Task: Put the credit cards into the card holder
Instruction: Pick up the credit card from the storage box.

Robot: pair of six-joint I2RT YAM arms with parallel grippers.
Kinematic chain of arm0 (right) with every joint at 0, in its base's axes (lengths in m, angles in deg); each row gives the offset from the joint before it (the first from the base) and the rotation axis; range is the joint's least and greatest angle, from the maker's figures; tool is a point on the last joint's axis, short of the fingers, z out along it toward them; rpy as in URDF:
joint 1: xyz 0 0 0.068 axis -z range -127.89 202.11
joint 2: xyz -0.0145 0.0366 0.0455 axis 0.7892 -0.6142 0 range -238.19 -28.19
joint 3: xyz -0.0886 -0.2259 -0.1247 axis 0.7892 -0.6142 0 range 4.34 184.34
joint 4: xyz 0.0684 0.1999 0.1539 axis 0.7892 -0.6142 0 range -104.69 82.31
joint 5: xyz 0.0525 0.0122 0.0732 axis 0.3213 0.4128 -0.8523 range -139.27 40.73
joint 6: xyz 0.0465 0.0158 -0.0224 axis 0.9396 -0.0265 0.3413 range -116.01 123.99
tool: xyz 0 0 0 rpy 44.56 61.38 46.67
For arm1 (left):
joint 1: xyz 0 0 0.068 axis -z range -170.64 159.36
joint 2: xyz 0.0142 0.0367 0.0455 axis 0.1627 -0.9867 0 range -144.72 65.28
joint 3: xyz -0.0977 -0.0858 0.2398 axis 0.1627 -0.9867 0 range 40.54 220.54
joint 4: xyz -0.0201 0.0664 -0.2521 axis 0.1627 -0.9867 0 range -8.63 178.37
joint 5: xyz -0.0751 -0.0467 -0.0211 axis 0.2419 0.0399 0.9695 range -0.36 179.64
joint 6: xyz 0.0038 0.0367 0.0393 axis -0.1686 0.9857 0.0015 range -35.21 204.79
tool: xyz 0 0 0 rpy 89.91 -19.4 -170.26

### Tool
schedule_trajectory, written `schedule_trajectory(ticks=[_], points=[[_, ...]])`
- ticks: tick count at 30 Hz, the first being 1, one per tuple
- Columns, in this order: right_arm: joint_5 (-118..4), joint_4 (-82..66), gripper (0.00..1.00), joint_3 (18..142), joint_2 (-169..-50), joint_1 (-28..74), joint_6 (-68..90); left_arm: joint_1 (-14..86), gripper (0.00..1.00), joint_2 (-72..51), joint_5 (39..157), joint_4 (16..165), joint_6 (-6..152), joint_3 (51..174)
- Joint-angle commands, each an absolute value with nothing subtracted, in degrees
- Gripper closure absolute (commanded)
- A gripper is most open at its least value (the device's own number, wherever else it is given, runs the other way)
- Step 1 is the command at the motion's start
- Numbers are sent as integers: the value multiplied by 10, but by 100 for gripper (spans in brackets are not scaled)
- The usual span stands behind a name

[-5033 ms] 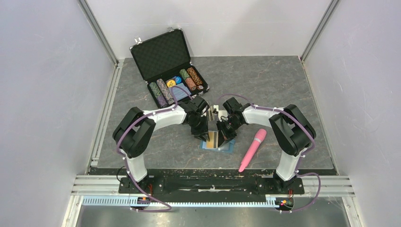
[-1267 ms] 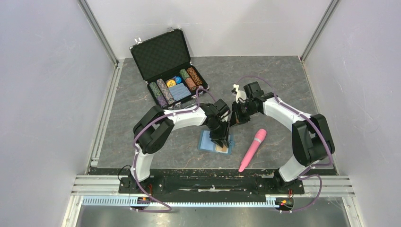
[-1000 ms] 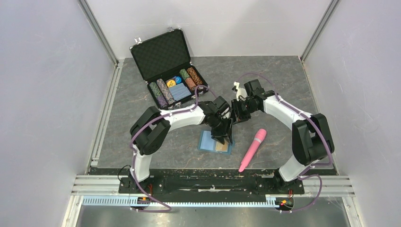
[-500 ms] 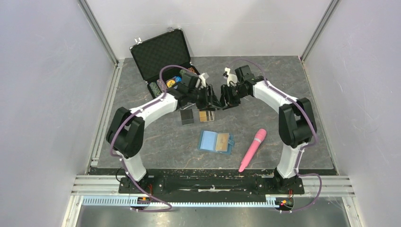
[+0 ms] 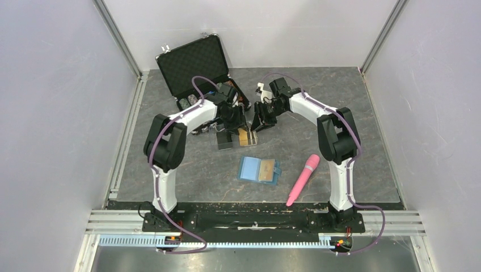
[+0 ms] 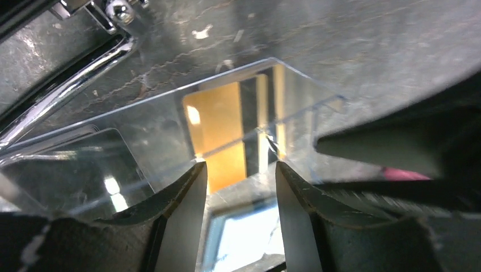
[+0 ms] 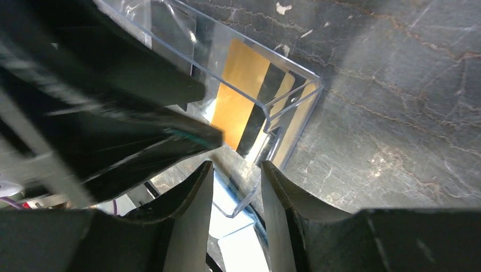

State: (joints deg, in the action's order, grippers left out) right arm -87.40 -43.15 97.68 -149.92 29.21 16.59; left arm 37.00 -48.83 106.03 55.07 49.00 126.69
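Card holder (image 5: 250,169) lying open on the desk (image 5: 351,113), long axis left to right, unmoved, credit cards (image 6: 218,122) beyond in a clear box (image 6: 153,133), left gripper (image 6: 239,170) and right gripper (image 7: 236,170), fingers apart, now moved back over that box.

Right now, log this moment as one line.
left hand open at clear box | right hand open at box | gold card inside | card holder open on table

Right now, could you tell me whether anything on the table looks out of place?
Only the pink stick-shaped object lying slantwise to the right of the open card holder; it looks unrelated to everything else. Nothing appears spilled or damaged.
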Motion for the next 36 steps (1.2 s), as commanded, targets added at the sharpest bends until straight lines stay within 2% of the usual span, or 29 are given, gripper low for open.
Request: schedule_trajectory(ticks=[1,10,13,18,24,28,36], points=[[-896,-435,62,978,-1497,289,168,383,46,-528,1020,497,532,1297],[-902,-424,64,950,-1493,286,169,392,48,-558,1001,481,539,1313],[-903,-423,64,949,-1494,285,169,396,54,-567,1027,494,539,1316],[-905,-422,65,944,-1492,285,167,403,73,-565,1069,529,522,1313],[-907,-416,67,935,-1487,284,169,415,87,-563,1072,531,519,1327],[-907,-416,69,932,-1484,284,168,420,92,-566,1054,503,536,1336],[-908,-416,69,933,-1475,283,167,422,89,-556,1036,490,548,1341]])
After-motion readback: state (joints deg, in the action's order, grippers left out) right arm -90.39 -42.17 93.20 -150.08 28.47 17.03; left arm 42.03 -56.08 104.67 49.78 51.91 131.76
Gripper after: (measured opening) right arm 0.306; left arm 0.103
